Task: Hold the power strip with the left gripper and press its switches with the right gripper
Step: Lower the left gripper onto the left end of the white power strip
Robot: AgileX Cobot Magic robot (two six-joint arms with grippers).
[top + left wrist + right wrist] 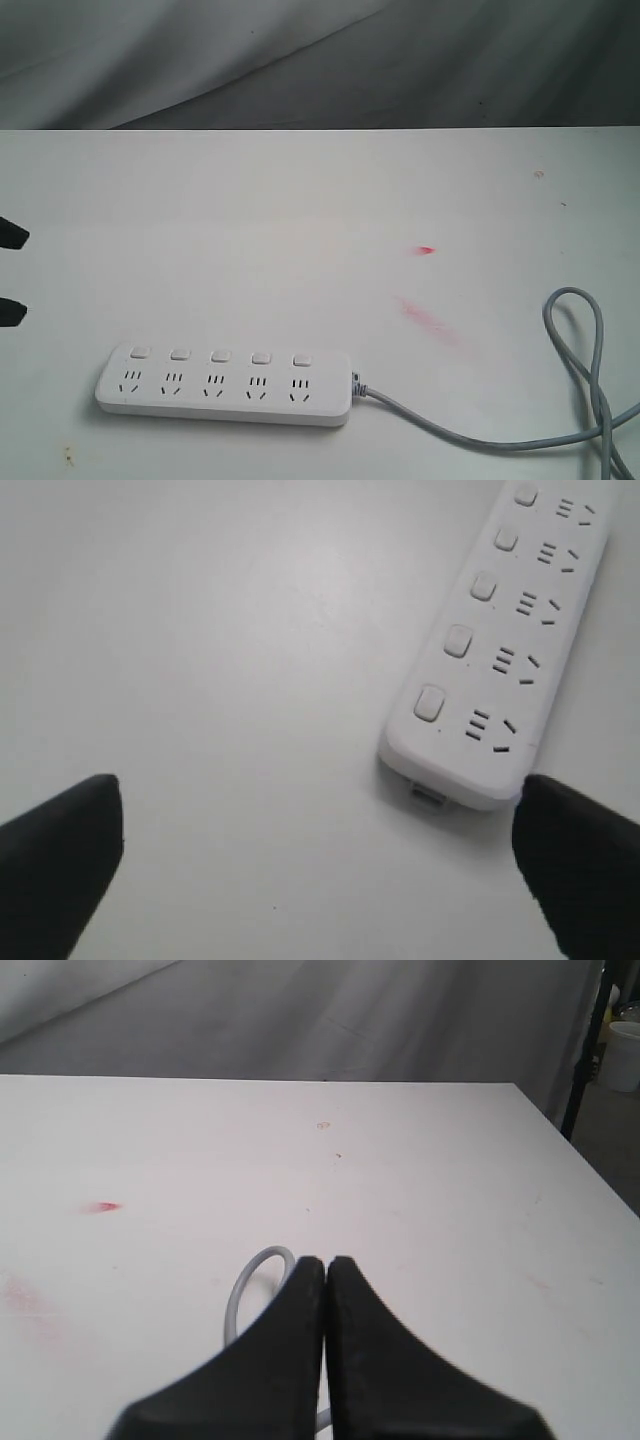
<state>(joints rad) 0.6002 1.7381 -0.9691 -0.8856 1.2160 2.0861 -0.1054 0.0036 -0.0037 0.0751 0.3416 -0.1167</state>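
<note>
The white power strip [225, 387] lies flat near the table's front edge, its grey cord [590, 400] looping off to the right. The switches [220, 355] run in a row above the sockets. At the left edge of the exterior view only the two black fingertips of my left gripper [10, 273] show, spread wide, up and to the left of the strip. In the left wrist view the left gripper [318, 800] is open over bare table, with the strip's end [520, 650] beside one finger [580, 865]. My right gripper [326, 1260] is shut and empty above the cord loop [245, 1295]; the exterior view does not show it.
The white table [320, 200] has red smears [425, 318] right of centre. A grey cloth [320, 60] hangs behind the back edge. In the right wrist view the table's right edge, a black pole [585, 1050] and a white container [625, 1055] show.
</note>
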